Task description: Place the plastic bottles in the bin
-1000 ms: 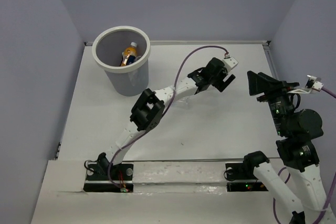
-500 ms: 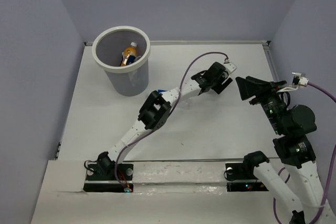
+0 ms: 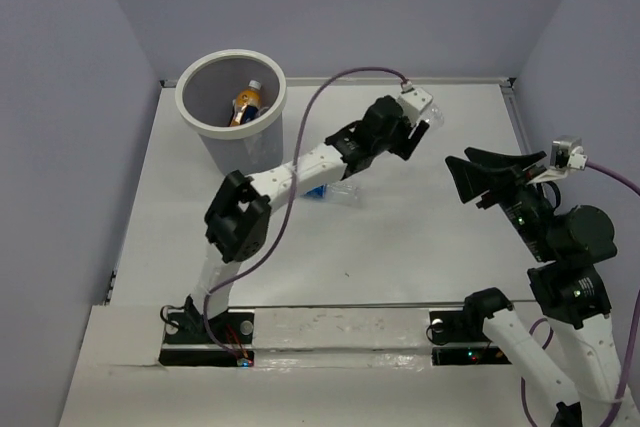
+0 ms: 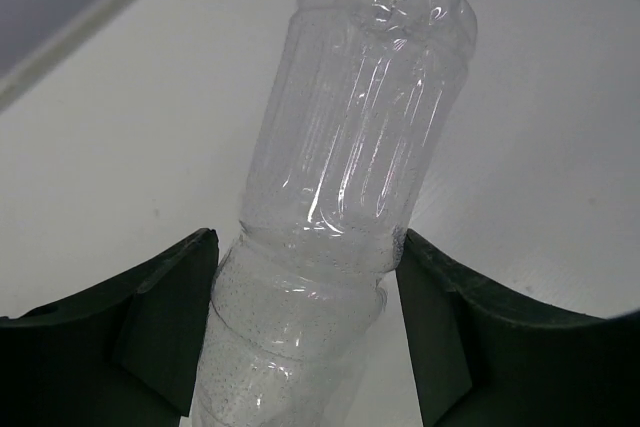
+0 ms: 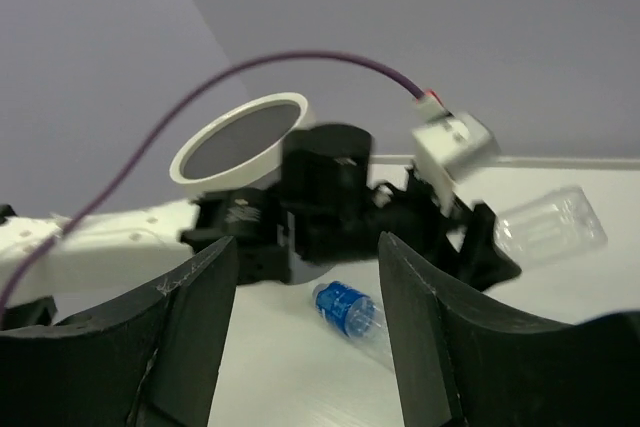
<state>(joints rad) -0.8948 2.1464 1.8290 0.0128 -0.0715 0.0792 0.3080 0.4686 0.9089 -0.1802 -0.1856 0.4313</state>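
Apparently one done: orange bottle (image 3: 246, 104) lies in the bin (image 3: 231, 57), far left. The left gripper (image 4: 305, 247) is clamped on a clear bottle (image 4: 360, 117), far, right of centre. A blue-labelled bottle (image 5: 348, 309) waits on the table (image 3: 400, 247); the right gripper (image 5: 305, 245) gapes empty. Rest unseen.

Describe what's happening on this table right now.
The left fingers grip a clear bottle at the far side of the table. The right fingers are open and empty, held off to the right. An orange bottle already lies in the bin, and a blue-labelled bottle lies on the table beneath the left arm.
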